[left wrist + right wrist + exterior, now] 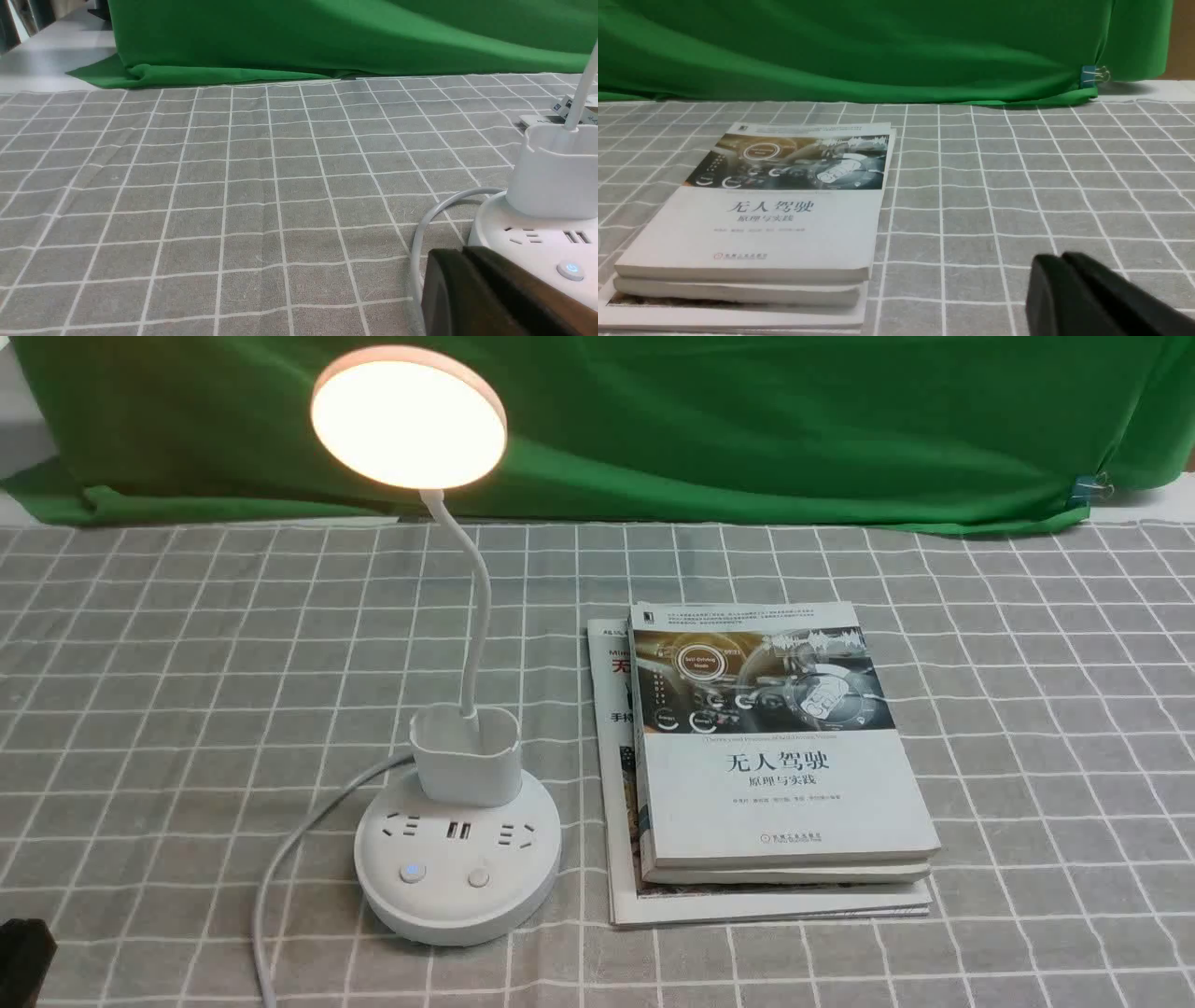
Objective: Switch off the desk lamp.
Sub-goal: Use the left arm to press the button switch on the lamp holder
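The white desk lamp (457, 859) stands left of centre on the checked cloth. Its round disc head (409, 416) glows warm white on a thin bent neck above a small cup (465, 756). The round base carries sockets and two buttons: the left one (411, 872) shows a blue light, the right one (479, 877) is plain. My left gripper (462, 254) is shut and empty, raised over the table's front left corner, well left of the base; in the front view only its dark tip (23, 957) shows. My right gripper (1062, 259) is shut and empty, right of the books.
A stack of books (775, 756) lies right of the lamp, seen also in the right wrist view (752, 224). The lamp's white cord (280, 868) curves from the base toward the front edge. A green backdrop (653, 420) drapes along the table's far edge.
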You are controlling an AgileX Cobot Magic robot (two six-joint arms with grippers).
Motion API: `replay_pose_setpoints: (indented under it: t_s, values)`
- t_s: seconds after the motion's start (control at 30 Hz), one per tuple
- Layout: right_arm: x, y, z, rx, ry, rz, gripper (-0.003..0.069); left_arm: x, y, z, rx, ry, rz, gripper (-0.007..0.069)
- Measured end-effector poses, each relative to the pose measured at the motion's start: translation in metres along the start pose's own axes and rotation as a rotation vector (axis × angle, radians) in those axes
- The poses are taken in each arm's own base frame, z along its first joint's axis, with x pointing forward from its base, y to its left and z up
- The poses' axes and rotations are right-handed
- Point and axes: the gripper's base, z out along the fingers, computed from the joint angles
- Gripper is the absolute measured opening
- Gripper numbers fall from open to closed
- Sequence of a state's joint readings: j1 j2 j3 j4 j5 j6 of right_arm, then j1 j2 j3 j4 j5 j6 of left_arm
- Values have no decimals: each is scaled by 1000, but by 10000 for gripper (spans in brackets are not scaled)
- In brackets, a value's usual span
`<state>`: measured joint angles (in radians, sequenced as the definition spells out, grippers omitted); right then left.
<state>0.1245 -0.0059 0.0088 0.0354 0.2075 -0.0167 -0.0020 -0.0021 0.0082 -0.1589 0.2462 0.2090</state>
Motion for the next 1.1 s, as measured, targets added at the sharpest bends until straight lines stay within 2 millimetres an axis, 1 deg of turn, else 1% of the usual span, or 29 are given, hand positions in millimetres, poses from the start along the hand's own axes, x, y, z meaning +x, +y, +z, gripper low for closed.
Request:
replay_pose_setpoints:
  t_s: [1.03,1.1]
  values:
    - [0,0,0,0,0,0,36,-1,0,0,-2,-10,2,1]
    - [0,0,0,0,0,0,36,-3,0,0,0,-32,-27,1]
